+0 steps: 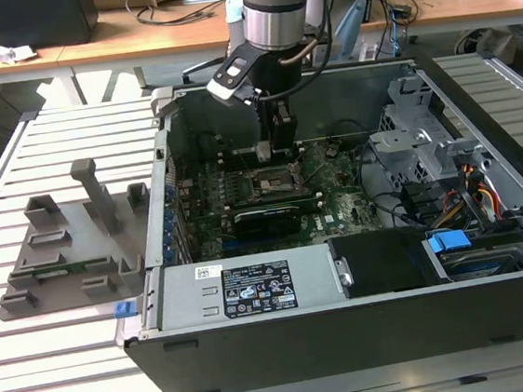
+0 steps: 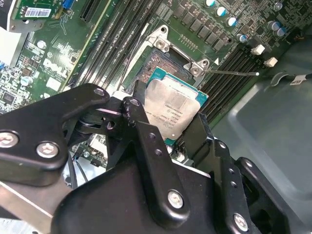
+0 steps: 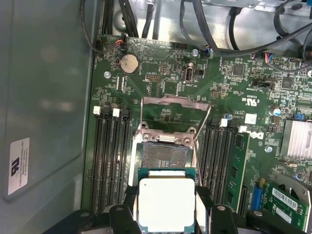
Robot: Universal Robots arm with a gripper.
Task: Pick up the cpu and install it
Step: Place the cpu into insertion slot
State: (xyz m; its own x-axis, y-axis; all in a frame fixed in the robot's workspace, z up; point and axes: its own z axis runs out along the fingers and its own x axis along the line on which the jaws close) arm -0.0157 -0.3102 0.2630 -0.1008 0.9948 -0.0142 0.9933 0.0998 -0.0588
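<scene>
The cpu (image 2: pixel 175 109) (image 3: pixel 166 202), a flat square chip with a silvery top and a green rim, is held by two opposite edges between the black fingers of my gripper (image 2: pixel 170 114) (image 3: pixel 166 205). The chip hangs level, a little above the motherboard and just short of the open socket (image 3: pixel 163 153) (image 2: pixel 158 63). The socket's metal bracket (image 3: pixel 174 114) is flipped up. In the exterior view my gripper (image 1: pixel 275 146) reaches down into the open computer case (image 1: pixel 352 341), directly over the socket (image 1: pixel 270 184).
Rows of black memory slots (image 3: pixel 111 161) (image 3: pixel 219 161) flank the socket. Cables (image 3: pixel 229 29) run along the board's far edge. A drive cage (image 1: pixel 415 142) and a power supply (image 1: pixel 243 291) stand inside the case. A grey parts fixture (image 1: pixel 70 244) lies on the slatted table at the exterior view's left.
</scene>
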